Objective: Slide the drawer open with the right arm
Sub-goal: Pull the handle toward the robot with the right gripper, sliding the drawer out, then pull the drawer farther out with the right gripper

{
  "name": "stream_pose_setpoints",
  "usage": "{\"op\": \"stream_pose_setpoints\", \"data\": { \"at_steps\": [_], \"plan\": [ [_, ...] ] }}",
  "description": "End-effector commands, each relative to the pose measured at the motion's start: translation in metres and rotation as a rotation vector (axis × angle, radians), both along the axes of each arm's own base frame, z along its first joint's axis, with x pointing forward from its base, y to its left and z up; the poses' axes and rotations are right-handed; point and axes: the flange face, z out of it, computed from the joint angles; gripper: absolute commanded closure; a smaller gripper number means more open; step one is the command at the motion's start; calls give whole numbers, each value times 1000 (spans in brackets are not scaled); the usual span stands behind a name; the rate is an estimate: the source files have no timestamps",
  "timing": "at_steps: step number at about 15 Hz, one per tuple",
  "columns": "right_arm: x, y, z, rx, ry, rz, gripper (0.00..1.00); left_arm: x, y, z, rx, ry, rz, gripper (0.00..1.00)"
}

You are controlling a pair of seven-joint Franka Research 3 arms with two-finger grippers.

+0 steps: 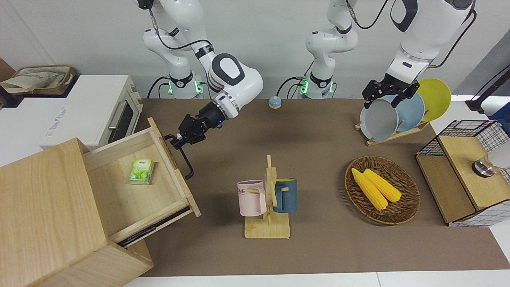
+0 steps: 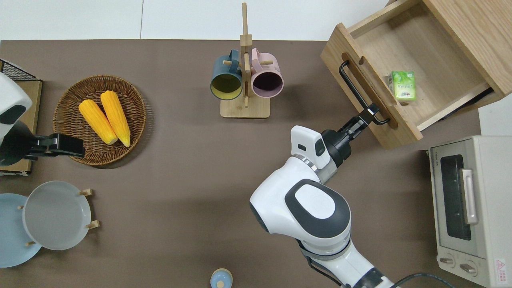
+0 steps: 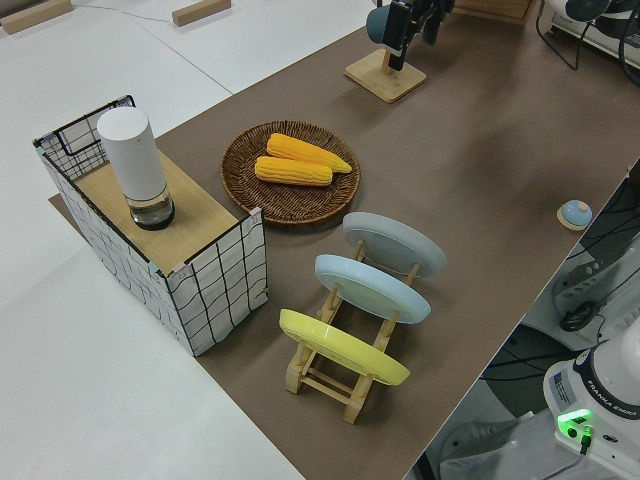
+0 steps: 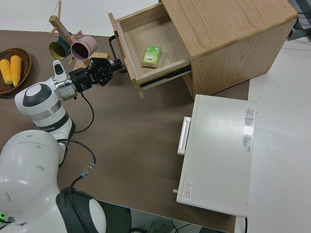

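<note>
- While gripping w/ right gripper [image 1: 178,140]: clamping fingers on black bar handle [image 1: 184,156], at the handle's end nearer the robots.
- Sitting pulled well out of pale wooden cabinet [image 1: 48,211]: drawer [image 2: 404,76], at right arm's end of table, farther from robots than white toaster oven [image 2: 472,208].
- Lying inside drawer: small green packet [image 2: 403,85], on the wooden floor, close to drawer front.
- Reaching across brown table [image 1: 310,151]: right arm [image 2: 312,208], blue light glowing at wrist.
- Standing near table middle: mug rack [image 1: 269,199] w/ pink & blue mugs.
- Holding two corn cobs [image 1: 375,188]: wicker basket [image 1: 402,211].
- Staying parked: left gripper [image 1: 384,92]; finger state – wide open.
</note>
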Motion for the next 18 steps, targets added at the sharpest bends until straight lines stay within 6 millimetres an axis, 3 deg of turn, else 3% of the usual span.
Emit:
{"op": "stream_pose_setpoints", "data": {
  "at_steps": [1, 18],
  "plan": [
    [-8, 22, 34, -55, 5, 60, 1000, -4, 0, 2, 12, 6, -8, 2],
    [-39, 66, 35, -36, 33, 80, 1000, -4, 0, 2, 12, 7, -8, 2]
  ]
}}
